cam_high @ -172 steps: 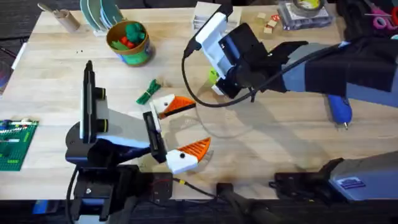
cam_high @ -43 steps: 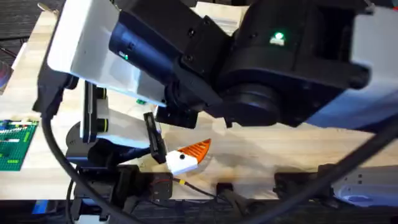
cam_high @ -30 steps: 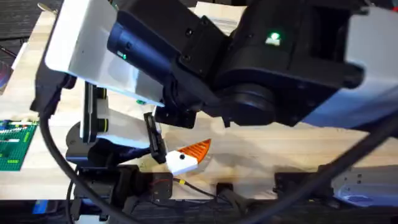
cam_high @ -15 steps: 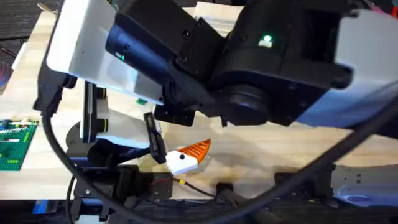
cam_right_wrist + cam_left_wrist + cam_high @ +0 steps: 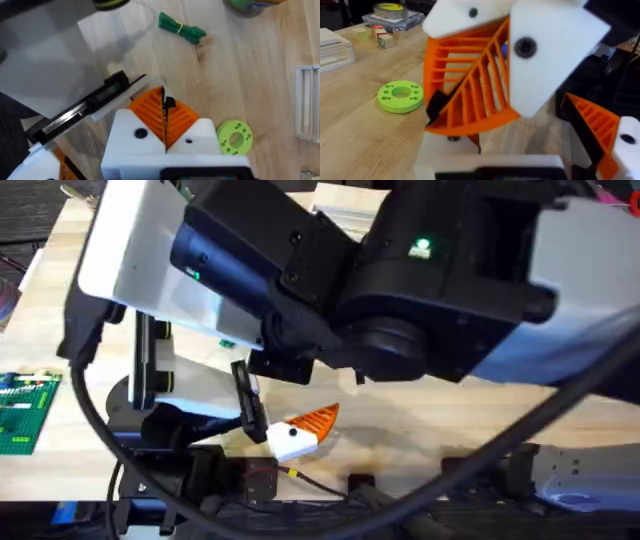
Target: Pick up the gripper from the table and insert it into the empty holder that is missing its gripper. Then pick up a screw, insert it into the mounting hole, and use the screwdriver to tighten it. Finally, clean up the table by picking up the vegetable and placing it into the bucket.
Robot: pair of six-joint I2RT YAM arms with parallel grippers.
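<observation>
Wooden table (image 5: 260,70) lies open between vegetable (image 5: 181,28) and green disc (image 5: 234,137).

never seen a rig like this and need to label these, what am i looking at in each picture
Two robot arms work at a wooden table. The overhead picture looks down from above; the big dark shape is the right arm, close under that camera. The other two come from cameras on each wrist. The right gripper, white with orange ribbed pads, looks closed, close to the holder. On the table lie a green toy vegetable and a lime-green disc. Whether anything is held, I cannot tell.
</observation>
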